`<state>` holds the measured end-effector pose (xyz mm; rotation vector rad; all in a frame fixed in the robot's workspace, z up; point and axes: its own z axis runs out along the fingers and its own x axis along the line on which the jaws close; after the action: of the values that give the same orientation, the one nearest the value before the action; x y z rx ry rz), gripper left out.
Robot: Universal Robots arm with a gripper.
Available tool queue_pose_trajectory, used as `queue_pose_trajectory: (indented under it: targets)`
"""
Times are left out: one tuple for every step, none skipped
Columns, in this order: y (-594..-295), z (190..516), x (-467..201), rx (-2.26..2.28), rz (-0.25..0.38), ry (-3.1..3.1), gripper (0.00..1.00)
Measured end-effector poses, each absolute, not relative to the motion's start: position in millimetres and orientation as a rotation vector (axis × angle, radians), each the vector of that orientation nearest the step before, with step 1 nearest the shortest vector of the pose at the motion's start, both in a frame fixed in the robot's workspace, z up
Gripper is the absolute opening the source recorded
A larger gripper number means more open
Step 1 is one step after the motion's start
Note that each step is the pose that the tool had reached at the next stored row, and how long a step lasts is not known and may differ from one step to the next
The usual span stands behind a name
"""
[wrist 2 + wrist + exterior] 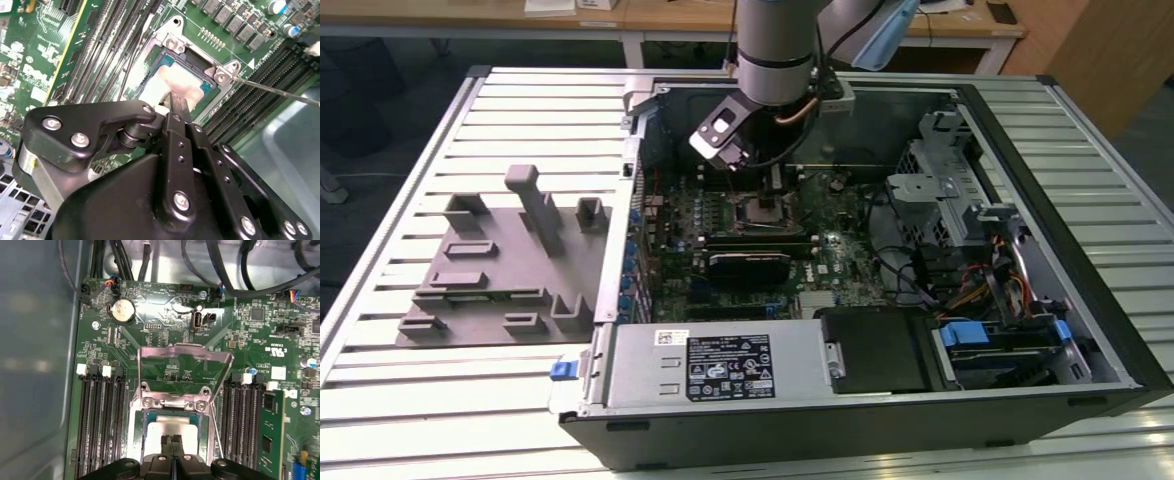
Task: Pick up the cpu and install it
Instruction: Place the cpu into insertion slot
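Presently the hand [172,439] is down inside the open computer case [1067,380], which lies on its side on the slatted worktop [454,400]. It stands directly over the processor socket on the motherboard [150,315]. In both wrist views its two fingers are clenched together with nothing between them, and their tips are at or just above the cpu [152,437].

The cpu lies flat in the socket recess. Its silver top is visible on both sides of the fingertips, and its green rim sits within the metal socket frame [172,42]. Whether the tips actually touch the chip cannot be told. The hinged load plate [185,360] stands raised behind the socket, and the thin retention lever [275,90] is swung out, unlatched.

Judgement: placement appears done, but the chip is not secured. The risks are as follows:
- If the cpu is not seated square, pressure from the narrow closed tips could bend socket contacts. Seating cannot be confirmed, since the hand covers part of the chip.
- Off-centre contact could tip or slide the chip in the recess.
- Sideways drift of the hand could foul the raised plate, the lever or the memory slots [100,425] flanking the socket.

The grey fixture blocks [494,270] sit well apart from the socket, near the worktop edge on the exterior view's left.
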<state>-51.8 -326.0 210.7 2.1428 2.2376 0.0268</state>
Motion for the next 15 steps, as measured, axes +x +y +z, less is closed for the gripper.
queue_pose_trajectory:
  targets:
    - [-326,213,-52,2.143,0.027,2.237,0.11]
    - [-326,216,-52,2.142,0.027,2.237,0.11]
    - [-326,219,-52,2.142,0.027,2.237,0.11]
    - [-326,222,-52,2.142,0.027,2.237,0.11]
    - [-326,225,-52,2.142,0.027,2.236,0.11]
    - [-326,228,-52,2.141,0.027,2.236,0.11]
    - [-326,231,-52,2.141,0.028,2.236,0.11]
    - [-326,234,-52,2.141,0.029,2.235,0.11]
    - [-326,237,-52,2.14,0.029,2.235,0.11]
    - [-326,239,-52,2.14,0.029,2.234,0.11]
    - [-326,242,-52,2.139,0.03,2.234,0.11]
    - [-326,245,-52,2.139,0.031,2.233,0.11]
    - [-326,248,-52,2.138,0.031,2.233,0.11]
    - [-326,251,-52,2.138,0.032,2.232,0.11]
    - [-326,253,-52,2.137,0.033,2.231,0.11]
